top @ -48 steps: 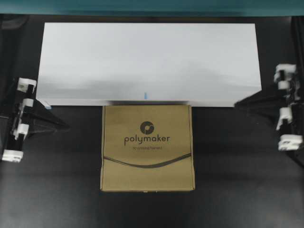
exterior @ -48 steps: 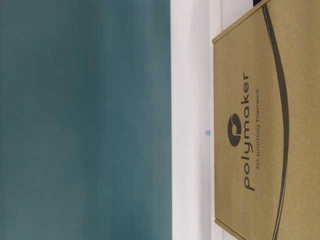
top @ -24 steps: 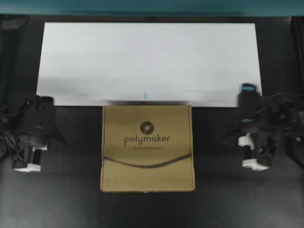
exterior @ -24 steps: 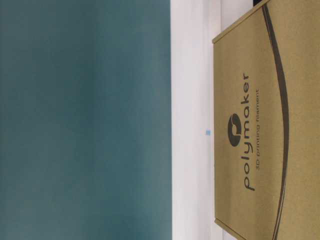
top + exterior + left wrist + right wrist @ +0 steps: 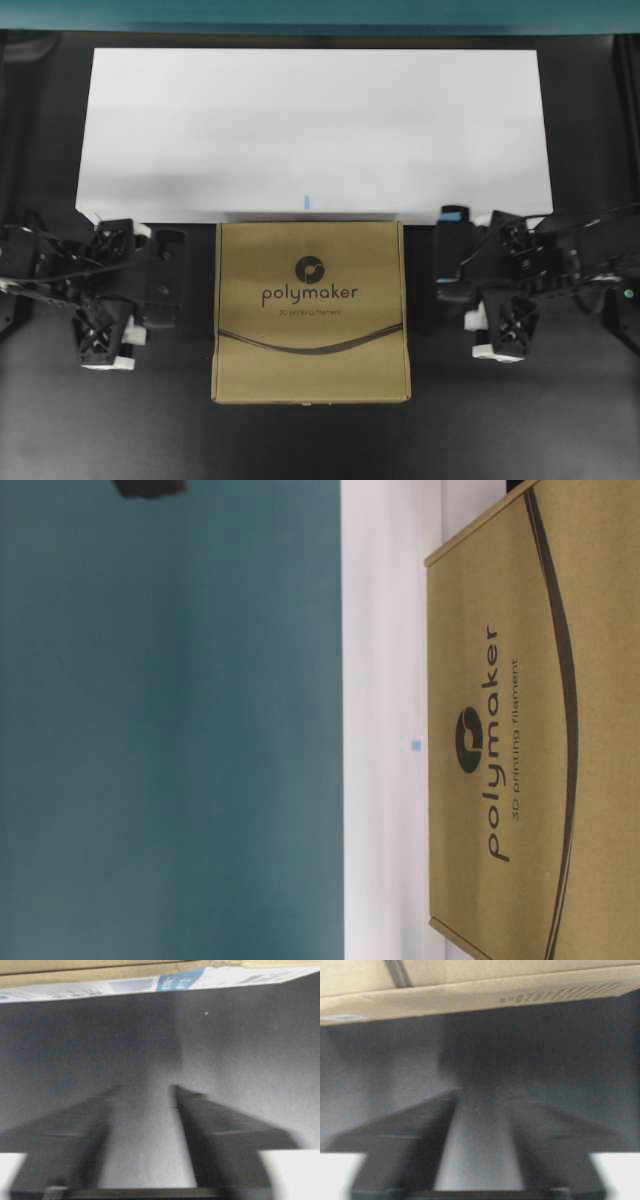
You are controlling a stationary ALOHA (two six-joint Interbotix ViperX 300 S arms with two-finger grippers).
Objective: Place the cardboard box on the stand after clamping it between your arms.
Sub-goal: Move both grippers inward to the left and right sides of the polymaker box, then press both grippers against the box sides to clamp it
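The cardboard box [image 5: 310, 310] lies flat on the dark table, its far edge against the front of the white stand [image 5: 315, 130]. My left gripper [image 5: 165, 280] sits just left of the box, a small gap away, and is open with nothing in it. My right gripper [image 5: 450, 256] is just right of the box, also open and empty. In the left wrist view the left gripper [image 5: 145, 1089] faces the box's labelled side [image 5: 150, 983] with bare table between. The right gripper [image 5: 480, 1091] faces the box's edge [image 5: 470, 990] the same way. The table-level view shows the box [image 5: 540, 730] and the stand [image 5: 385, 730].
A teal backdrop [image 5: 170, 730] runs behind the stand. A small blue mark [image 5: 307, 201] sits at the stand's front edge. A dark bit of an arm [image 5: 148, 487] pokes in at the top of the table-level view. Dark table lies in front of the box.
Both arms have swung in from the table's outer sides to stand close beside the box. Both grippers have gone from shut to open. The box has not moved.
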